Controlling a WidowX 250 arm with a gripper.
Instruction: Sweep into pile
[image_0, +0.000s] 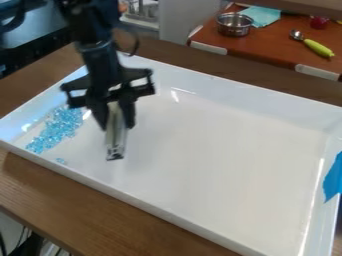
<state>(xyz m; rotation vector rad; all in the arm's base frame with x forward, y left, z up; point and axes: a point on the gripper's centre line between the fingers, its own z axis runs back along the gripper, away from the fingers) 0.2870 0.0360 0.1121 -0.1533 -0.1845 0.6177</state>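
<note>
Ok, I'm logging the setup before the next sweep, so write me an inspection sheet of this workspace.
Surface: white tray on a wooden table.
Job's things: blue beads spread along the tray's left side; a small cluster lies apart from them.
Clutter: blue tape on the tray's right wall.
Tool: the tool hangs over the tray's left part, shut on a pale piece pointing down.
Cables: a black cable loops beside the arm.
Surroundings: behind, a reddish-brown table with a metal pot, a pale blue-green cloth and a green-handled utensil.
</note>
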